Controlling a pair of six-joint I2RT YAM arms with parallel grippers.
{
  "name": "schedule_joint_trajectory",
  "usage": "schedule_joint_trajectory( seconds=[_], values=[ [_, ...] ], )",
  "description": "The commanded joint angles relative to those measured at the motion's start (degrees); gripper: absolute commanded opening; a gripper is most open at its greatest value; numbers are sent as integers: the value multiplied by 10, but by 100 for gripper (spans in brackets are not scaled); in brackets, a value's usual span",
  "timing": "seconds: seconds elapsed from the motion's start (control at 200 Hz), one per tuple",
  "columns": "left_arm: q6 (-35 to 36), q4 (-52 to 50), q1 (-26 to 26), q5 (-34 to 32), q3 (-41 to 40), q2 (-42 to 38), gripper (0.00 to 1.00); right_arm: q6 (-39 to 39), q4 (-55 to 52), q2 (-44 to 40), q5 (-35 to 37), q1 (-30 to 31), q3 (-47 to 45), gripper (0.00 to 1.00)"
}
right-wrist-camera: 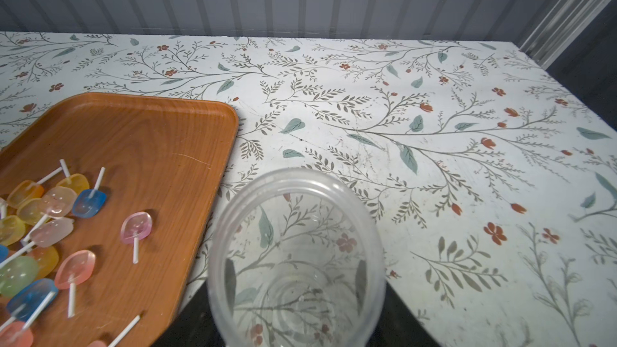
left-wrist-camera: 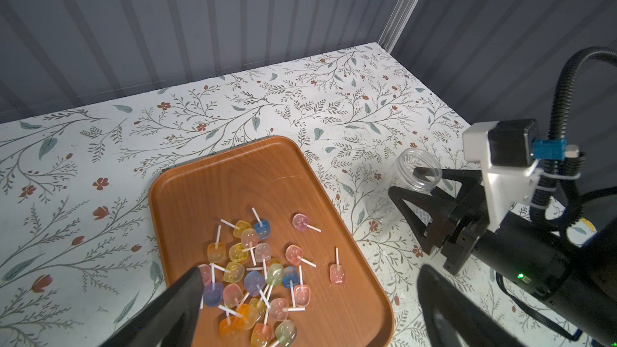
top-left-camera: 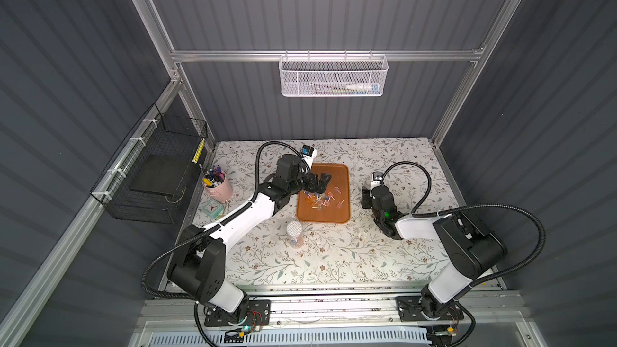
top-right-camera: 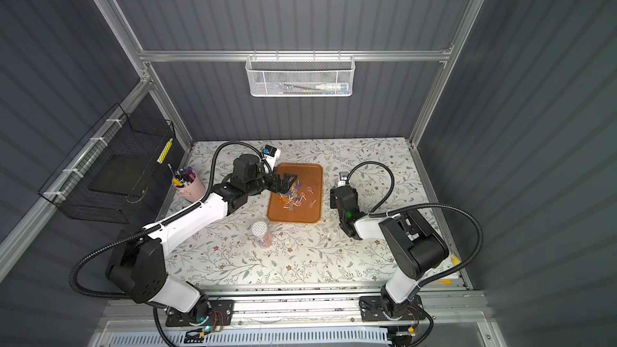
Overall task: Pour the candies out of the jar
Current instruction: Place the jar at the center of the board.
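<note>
Candies (left-wrist-camera: 257,278) are heaped on the tray (left-wrist-camera: 217,178), and the jar (right-wrist-camera: 293,262) looks empty, just off the tray's right edge with my right gripper (left-wrist-camera: 404,181) clamped on it. I'd stand it flat on the table (right-wrist-camera: 400,111) before letting go. The left gripper (top-left-camera: 321,184) hangs over the pile with its jaws wide apart, so I'd lift that clear.

Stereo pair high overhead, looking down, wrist cameras close, both sharing tray (left-wrist-camera: 233,178)

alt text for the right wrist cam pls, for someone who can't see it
An empty clear jar, gripped by the right gripper, sits nearest the camera, which looks into its open mouth; the floral table shows through. Beside it, an orange tray holds scattered pastel candies on white sticks.
</note>
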Motion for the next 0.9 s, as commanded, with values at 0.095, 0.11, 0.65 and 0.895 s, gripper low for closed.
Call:
schedule_joint_trajectory(
  seconds=[0.095,0.11,0.65,0.895],
  values=[
    [-11,-1,4,-8,-7,-16,100,20,18,0,19,2,-9,68],
    [-10,-1,4,-8,-7,-15,100,20,17,-1,19,2,-9,69],
    [-26,9,32,-125,-37,-45,100,82,-340,-200,-2,2,61,99],
    [-73,11,107,-152,-87,-77,100,117,-577,-251,-220,35,189,99]
  ],
)
